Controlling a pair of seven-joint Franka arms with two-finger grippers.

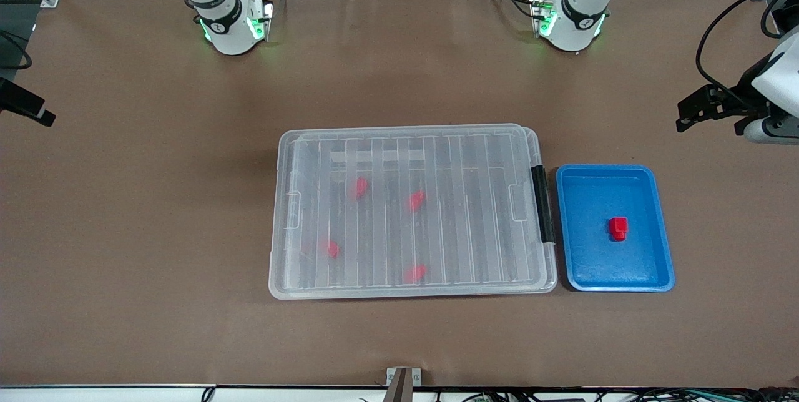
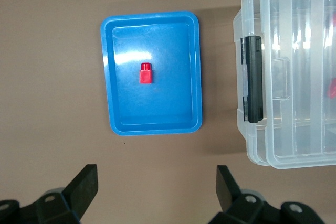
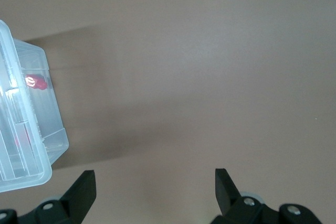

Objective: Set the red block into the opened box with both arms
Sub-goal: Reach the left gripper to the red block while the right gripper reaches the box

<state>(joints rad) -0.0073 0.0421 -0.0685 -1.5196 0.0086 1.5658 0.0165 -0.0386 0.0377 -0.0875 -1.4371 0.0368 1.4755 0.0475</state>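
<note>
Waiting untouched in the blue tray (image 1: 661, 202) beside the lidded box (image 1: 412, 211), the red block (image 1: 618, 228) remains to be moved, left hand (image 2: 155, 187) and right hand (image 3: 155, 187) both spread apart, empty.

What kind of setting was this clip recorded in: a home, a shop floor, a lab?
Most likely a robotics lab or test cell: two arm bases bolted to a paper-covered table, aluminium framing and cables at its edges, and staged props only, a lidded clear box and a blue tray holding one red block.
</note>
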